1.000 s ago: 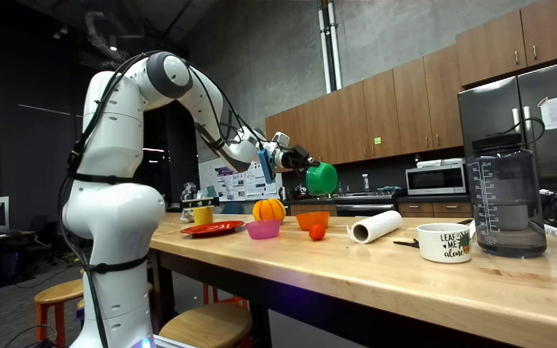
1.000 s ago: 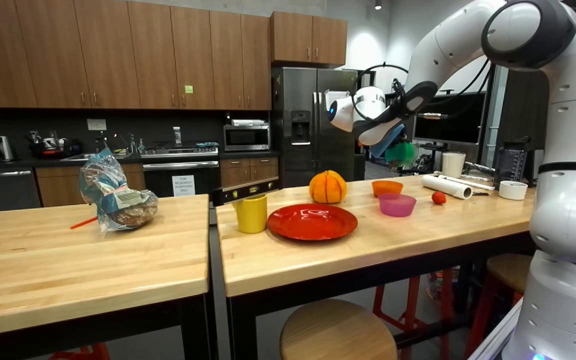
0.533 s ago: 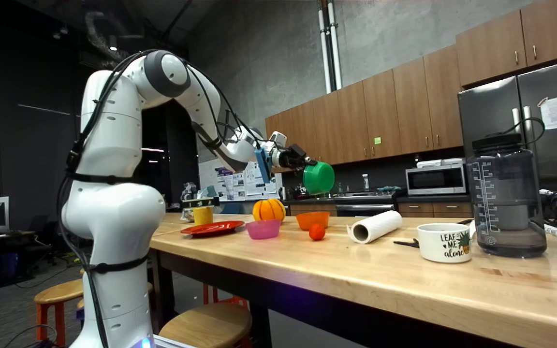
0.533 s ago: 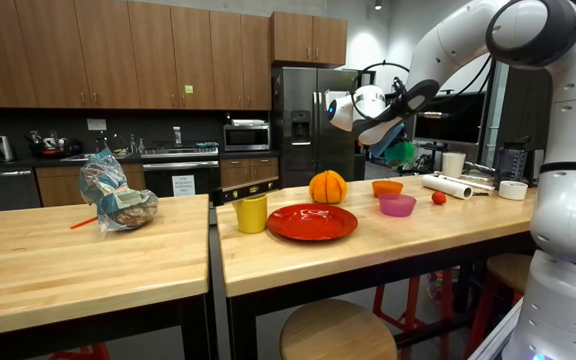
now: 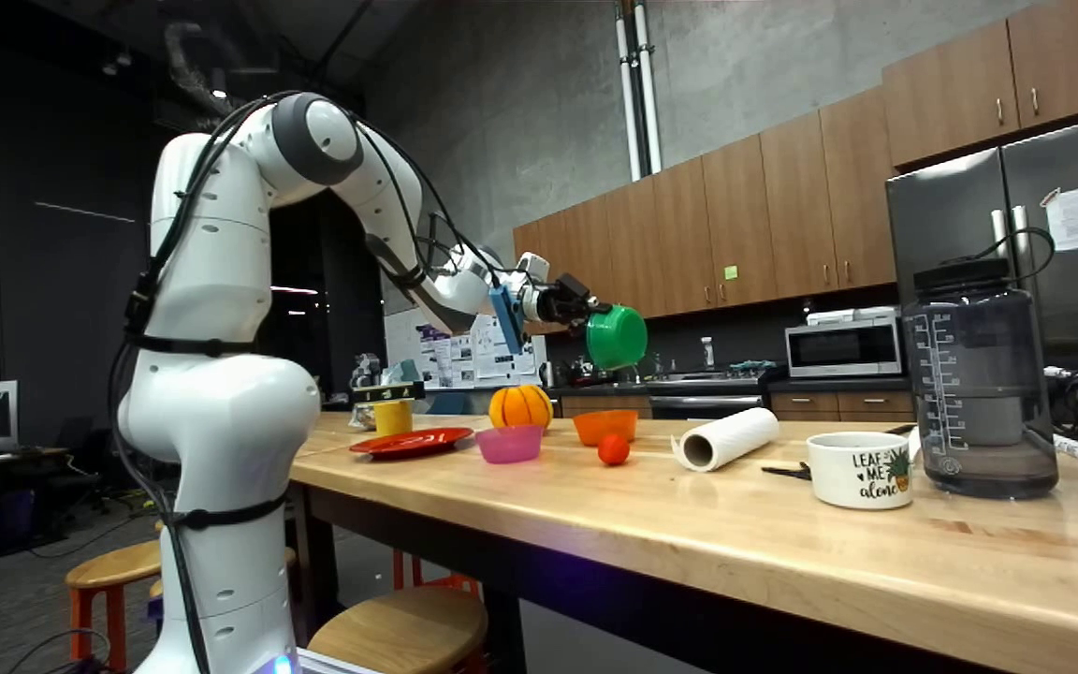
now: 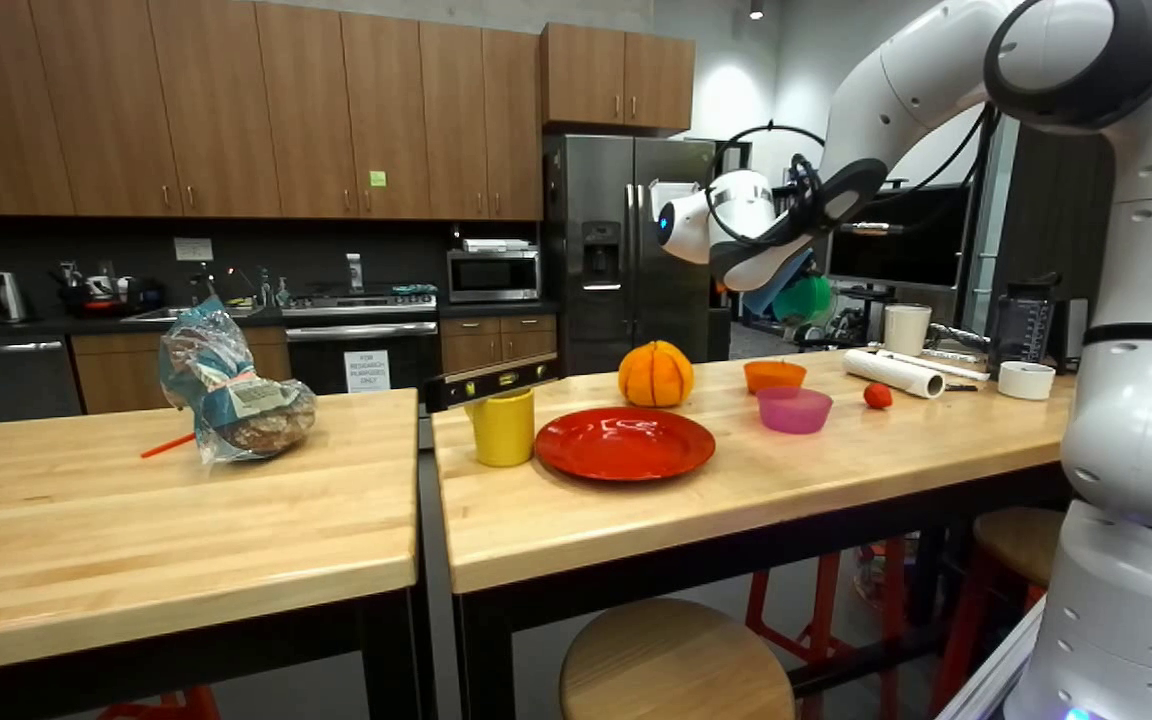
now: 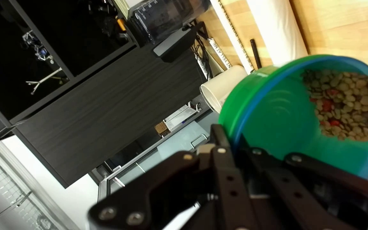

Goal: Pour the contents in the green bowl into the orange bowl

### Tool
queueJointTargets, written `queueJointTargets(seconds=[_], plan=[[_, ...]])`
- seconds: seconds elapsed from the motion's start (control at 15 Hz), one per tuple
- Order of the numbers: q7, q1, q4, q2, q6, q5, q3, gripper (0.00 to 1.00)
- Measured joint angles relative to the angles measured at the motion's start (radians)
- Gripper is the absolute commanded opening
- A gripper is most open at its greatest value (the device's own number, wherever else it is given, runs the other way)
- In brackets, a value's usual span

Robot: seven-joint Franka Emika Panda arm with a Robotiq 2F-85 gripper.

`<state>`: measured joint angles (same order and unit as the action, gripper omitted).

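The tilted green bowl (image 5: 621, 339), pinched at the rim by the claw (image 7: 231, 139), is held roughly above the orange bowl (image 5: 597, 427), and now the contents (image 7: 347, 105) could be spilled wide if the aim is misjudged or that edge grip twisted.

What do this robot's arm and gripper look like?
The arm is white and rounded, with a dark grey elbow ring, black cables and straps, and a blue light low down. A flat blue piece sits near the gripper, which is black and jointed, with round metallic screws.
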<state>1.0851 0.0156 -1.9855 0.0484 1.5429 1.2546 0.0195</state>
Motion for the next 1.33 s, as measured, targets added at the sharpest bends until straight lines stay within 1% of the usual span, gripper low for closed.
queueJointTargets(seconds=[0.6, 1.33], plan=[[0.029, -0.006, -0.032, -0.027, -0.028, 0.033, -0.016, 0.02], [0.045, -0.016, -0.045, -0.039, -0.058, 0.083, -0.036, 0.02]])
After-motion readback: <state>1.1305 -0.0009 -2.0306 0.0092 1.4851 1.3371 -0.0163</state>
